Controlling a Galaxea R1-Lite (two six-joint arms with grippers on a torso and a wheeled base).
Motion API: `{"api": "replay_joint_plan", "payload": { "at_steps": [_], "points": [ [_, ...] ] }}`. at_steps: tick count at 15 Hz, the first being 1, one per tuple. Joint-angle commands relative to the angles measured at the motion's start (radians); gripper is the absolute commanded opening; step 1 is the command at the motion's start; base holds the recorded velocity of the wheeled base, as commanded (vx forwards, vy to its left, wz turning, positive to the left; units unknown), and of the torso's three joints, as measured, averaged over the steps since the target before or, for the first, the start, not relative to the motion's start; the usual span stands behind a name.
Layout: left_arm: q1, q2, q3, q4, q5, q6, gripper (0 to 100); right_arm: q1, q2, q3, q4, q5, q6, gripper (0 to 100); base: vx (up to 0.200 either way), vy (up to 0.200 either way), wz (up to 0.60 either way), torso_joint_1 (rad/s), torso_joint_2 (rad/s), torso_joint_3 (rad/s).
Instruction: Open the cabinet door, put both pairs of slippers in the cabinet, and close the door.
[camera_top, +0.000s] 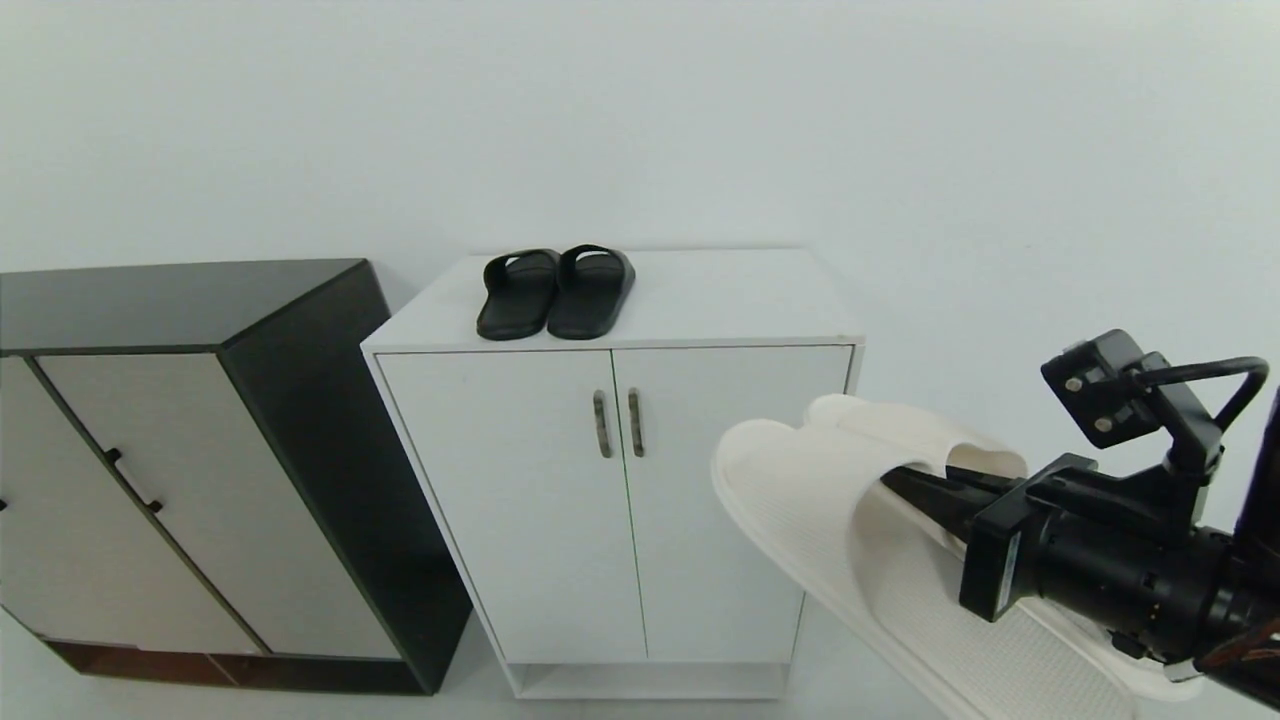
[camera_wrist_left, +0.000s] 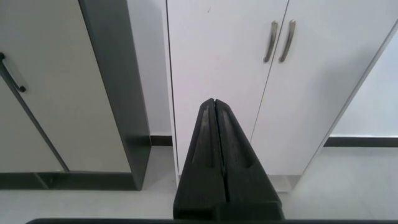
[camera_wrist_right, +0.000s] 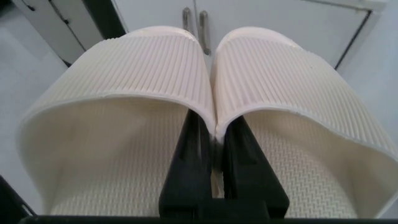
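The white cabinet (camera_top: 610, 500) stands in the middle of the head view with both doors shut, their two handles (camera_top: 618, 423) side by side at the centre seam; so the door-opening step is, by my reading, the one in hand, with nothing stowed yet. The black slippers (camera_top: 555, 292) lie as a pair on the cabinet's top, toward its left part in the frame, touching each other. The white slippers (camera_top: 830, 500) hang in the lower right of the head view, off the floor and in front of the cabinet's right-hand door. The right pincer (camera_wrist_right: 213, 134) is closed on them, its fingers nipping the inner edges of the two straps together so that both come as one load. The left pincer (camera_wrist_left: 215, 106) has its fingers pressed flat together and carries nothing; in its own view it points at the lower front of the white cabinet, with the handles in the upper right of that frame. A dark cabinet (camera_top: 290, 400) stands just beside the white one at the left of the head view.

The next move likely falls to the free left pincer: part its fingers, rise to a handle, close on it and swing that door wide; the loaded arm should keep out of the door's arc meanwhile.
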Motion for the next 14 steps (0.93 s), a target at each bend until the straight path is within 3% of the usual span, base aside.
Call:
{"api": "replay_joint_plan", "payload": {
  "at_steps": [1, 14],
  "points": [
    [0.000, 0.001, 0.000, 0.000, 0.001, 0.000, 0, 0.002, 0.002, 0.001, -0.001, 0.000, 0.001, 0, 0.000, 0.000, 0.00, -0.246, 0.50, 0.242],
    [0.000, 0.001, 0.000, 0.000, 0.001, -0.003, 0, 0.003, -0.021, 0.028, -0.007, 0.046, 0.002, 0, 0.000, 0.000, 0.00, -0.239, 0.49, 0.243]
  ]
}}
